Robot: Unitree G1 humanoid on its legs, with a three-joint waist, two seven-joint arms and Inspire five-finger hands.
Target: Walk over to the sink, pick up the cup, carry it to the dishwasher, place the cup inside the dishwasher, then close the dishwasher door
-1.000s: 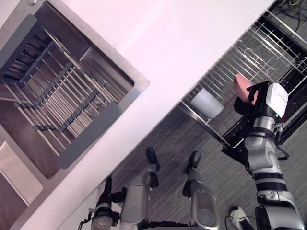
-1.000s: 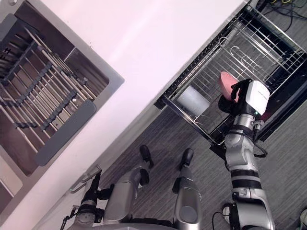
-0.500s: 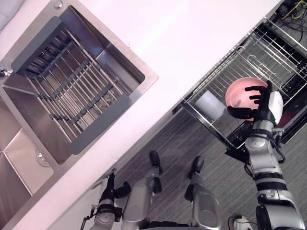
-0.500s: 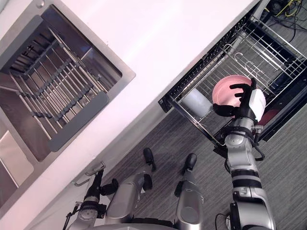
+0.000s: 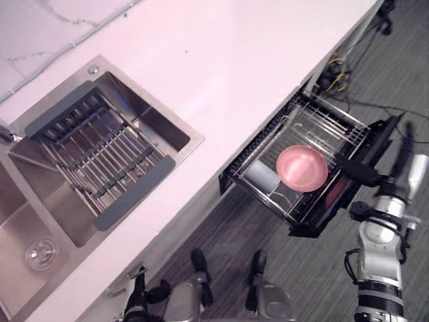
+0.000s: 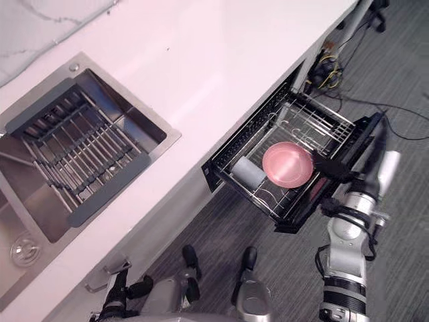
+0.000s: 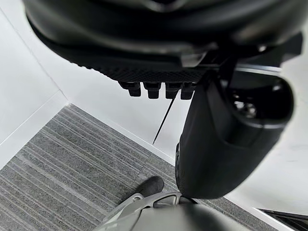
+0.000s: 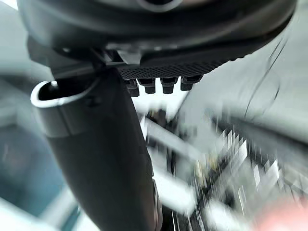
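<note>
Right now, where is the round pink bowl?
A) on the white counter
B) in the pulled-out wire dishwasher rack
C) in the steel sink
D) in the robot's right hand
B: the round pink bowl lies in the wire dishwasher rack beside a pale cup, and the right hand is open, apart from it.

Colours on my feed

I see a pale pink-white desk (image 5: 221, 60), a steel-grey sink (image 5: 30, 201) with a dark grey slatted rack (image 5: 100, 157), a salmon-pink bowl (image 5: 302, 168) beside a whitish cup (image 5: 261, 178) (faintly grey) in a silver wire basket (image 5: 332, 134) framed in black, grey fine-striped carpet (image 5: 228, 228), and a black right hand (image 5: 365, 173).
</note>
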